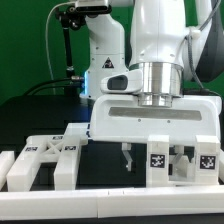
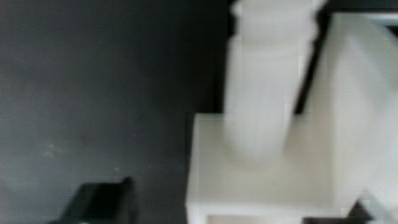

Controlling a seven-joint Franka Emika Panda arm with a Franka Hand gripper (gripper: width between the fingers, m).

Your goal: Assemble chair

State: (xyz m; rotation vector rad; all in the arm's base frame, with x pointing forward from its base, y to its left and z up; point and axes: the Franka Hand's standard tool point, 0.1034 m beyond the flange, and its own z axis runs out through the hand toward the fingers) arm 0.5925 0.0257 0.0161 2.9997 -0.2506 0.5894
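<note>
Your white robot arm [image 1: 155, 50] comes straight down over the black counter [image 2: 89, 100], and the pincer [image 1: 155, 157] hangs low among the chair pieces at the exterior view's right. Those pieces are matte white blocky chair parts [image 1: 200, 160] with small black-and-white square tags, standing on the counter just behind the long plain white rail [image 1: 100, 205] that runs along the front edge. One dark finger [image 1: 128, 157] shows just beside the leftmost tagged block. Over at the exterior view's left, well apart from the pincer, lie more matte white chair pieces with dark markings [image 1: 45, 155], resting on the counter by themselves. Now look at the wrist view: a matte white rounded post [image 2: 267, 80] runs up from a matte white flat block [image 2: 267, 175], the two touching. A single dark finger [image 2: 102, 200] sits beside that block with a strip of bare counter between them, so it is not pressing on it. The pincer's jaws stand apart and nothing is held; the other finger shows in the gap between the two tagged blocks, and you cannot tell whether it touches.
</note>
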